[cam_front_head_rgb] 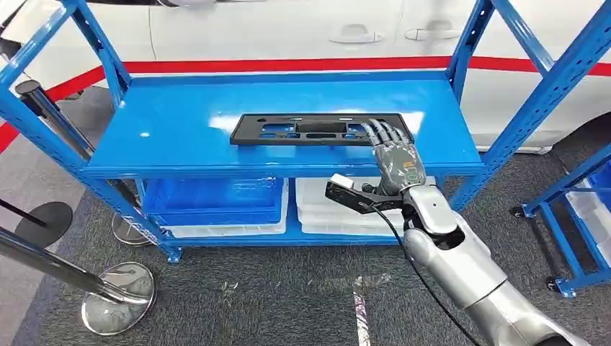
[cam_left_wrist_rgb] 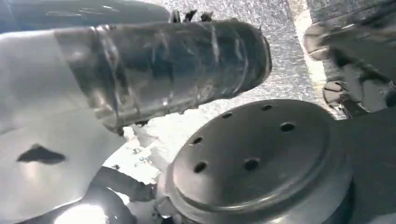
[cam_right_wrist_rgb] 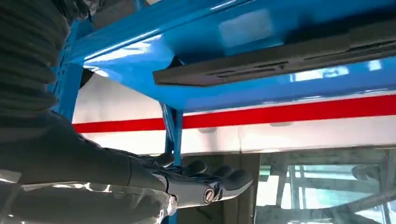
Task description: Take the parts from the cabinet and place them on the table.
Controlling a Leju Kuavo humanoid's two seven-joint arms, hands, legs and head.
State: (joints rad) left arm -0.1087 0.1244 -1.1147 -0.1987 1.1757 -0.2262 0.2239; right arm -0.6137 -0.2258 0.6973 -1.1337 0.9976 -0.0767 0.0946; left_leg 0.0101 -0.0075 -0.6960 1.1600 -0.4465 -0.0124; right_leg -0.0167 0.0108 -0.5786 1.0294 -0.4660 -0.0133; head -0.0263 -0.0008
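Observation:
A flat black plate-shaped part (cam_front_head_rgb: 302, 130) lies on the top shelf of the blue cabinet (cam_front_head_rgb: 180, 137). My right hand (cam_front_head_rgb: 395, 155) reaches over the shelf's front edge, its fingers stretched out flat over the part's right end. In the right wrist view the outstretched fingers (cam_right_wrist_rgb: 205, 182) stand apart from the part (cam_right_wrist_rgb: 280, 60), with a gap between them and nothing held. A pale, blurred shape (cam_left_wrist_rgb: 42, 116) at the edge of the left wrist view may be my left hand; its fingers cannot be made out.
Below the top shelf sit a blue bin (cam_front_head_rgb: 212, 198) and a white bin (cam_front_head_rgb: 339, 216). Shiny stanchion bases (cam_front_head_rgb: 119, 295) stand on the carpet at the left. A white car with a red barrier belt in front of it is behind, and another blue rack (cam_front_head_rgb: 576, 216) at the right.

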